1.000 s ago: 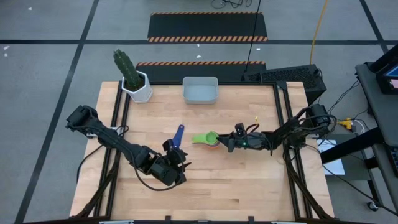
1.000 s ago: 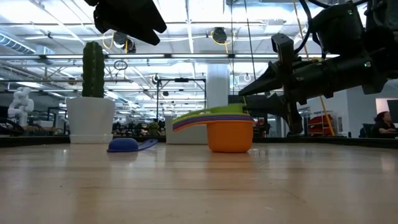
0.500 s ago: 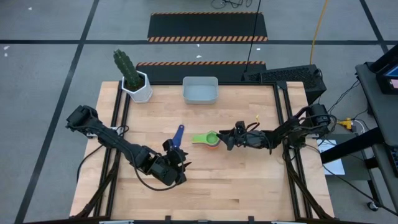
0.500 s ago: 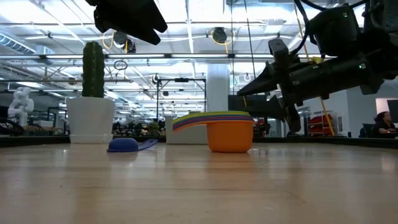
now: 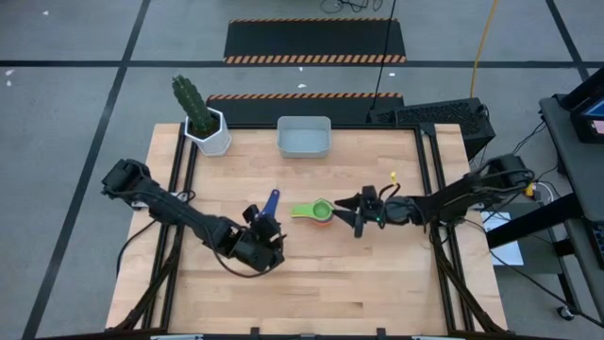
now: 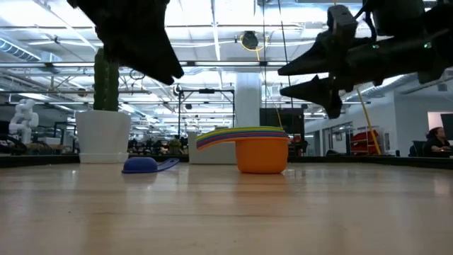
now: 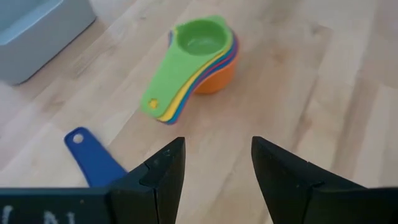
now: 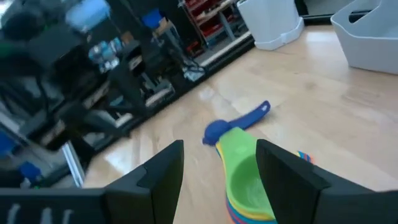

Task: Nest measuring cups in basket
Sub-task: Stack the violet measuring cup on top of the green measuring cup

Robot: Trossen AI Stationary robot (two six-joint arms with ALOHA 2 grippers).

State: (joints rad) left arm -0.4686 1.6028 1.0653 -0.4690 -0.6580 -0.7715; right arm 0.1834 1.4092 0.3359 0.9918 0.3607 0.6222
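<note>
Nested cup stack (image 5: 319,211) observed on worktop (image 5: 311,274), just beside right pincer (image 5: 353,213), held parted, empty. Left pincer (image 5: 266,229) parted, empty, near dark blue cup (image 5: 269,206).

No legible text, label, brand, number or sign can be made out in any view; only faint, unreadable pale marks are seen on the left gripper (image 7: 214,171) housing in the left wrist view.

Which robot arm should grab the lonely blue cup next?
Probably the left. The left gripper hovers open right beside the blue cup, while the right gripper sits across the nested stack, farther away.
</note>
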